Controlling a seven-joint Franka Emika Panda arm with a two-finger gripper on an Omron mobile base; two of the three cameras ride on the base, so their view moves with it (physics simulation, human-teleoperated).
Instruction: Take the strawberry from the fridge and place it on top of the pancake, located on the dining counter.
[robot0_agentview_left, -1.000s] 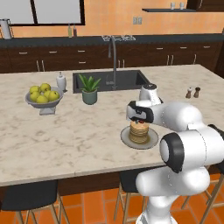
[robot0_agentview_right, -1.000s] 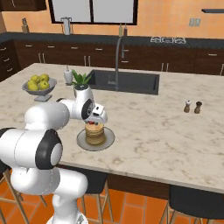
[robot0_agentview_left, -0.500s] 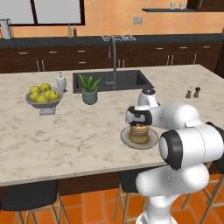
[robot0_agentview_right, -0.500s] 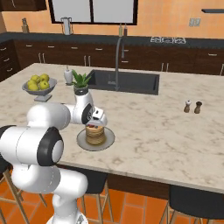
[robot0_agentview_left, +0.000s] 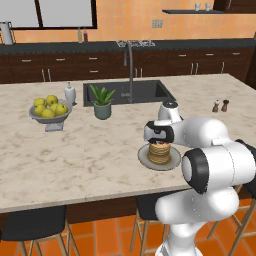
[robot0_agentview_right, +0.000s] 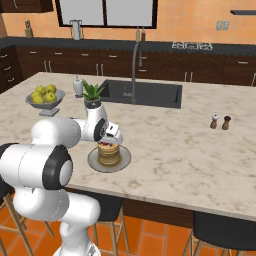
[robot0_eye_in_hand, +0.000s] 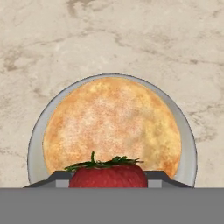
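Observation:
The pancake (robot0_eye_in_hand: 111, 122) stack lies on a round grey plate (robot0_eye_in_hand: 35, 144) on the marbled dining counter (robot0_agentview_left: 75, 160). My gripper (robot0_eye_in_hand: 108, 180) hangs just above the stack, shut on the strawberry (robot0_eye_in_hand: 108, 176), a red berry with a green leafy cap, wedged between the two fingertips (robot0_eye_in_hand: 61, 178). From the left base camera, the gripper (robot0_agentview_left: 160, 141) hovers right over the pancake (robot0_agentview_left: 159, 154), the strawberry (robot0_agentview_left: 160, 144) at its top. The right base view shows the pancake (robot0_agentview_right: 109, 155) and the gripper (robot0_agentview_right: 106, 141) the same way. The fridge is out of view.
A grey bowl of yellow-green fruit (robot0_agentview_left: 48, 112) stands at the counter's left, beside a soap bottle (robot0_agentview_left: 70, 93) and a potted plant (robot0_agentview_left: 102, 102). Behind the plate is the dark sink (robot0_agentview_left: 145, 92) with its faucet. Two shakers (robot0_agentview_left: 220, 106) stand at the right. Black stools line the near edge.
The hand has sunk a little toward the pancake stack, with the strawberry still between the fingers. Nothing else on the counter has moved.

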